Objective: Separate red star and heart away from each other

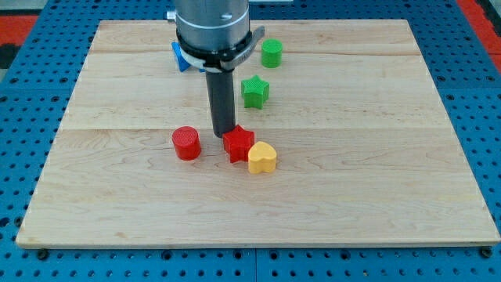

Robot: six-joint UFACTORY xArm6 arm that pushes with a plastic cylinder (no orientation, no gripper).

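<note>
The red star (238,144) lies near the board's middle. The yellow heart (262,158) sits at the star's lower right, touching it. My tip (224,133) stands at the star's upper left edge, touching it or very nearly so. The rod rises from there to the arm's grey body (212,27) at the view's top.
A red cylinder (186,143) stands left of my tip. A green star (255,91) and a green cylinder (272,53) lie toward the view's top. A blue block (179,57) is partly hidden behind the arm. The wooden board (376,157) lies on a blue pegboard.
</note>
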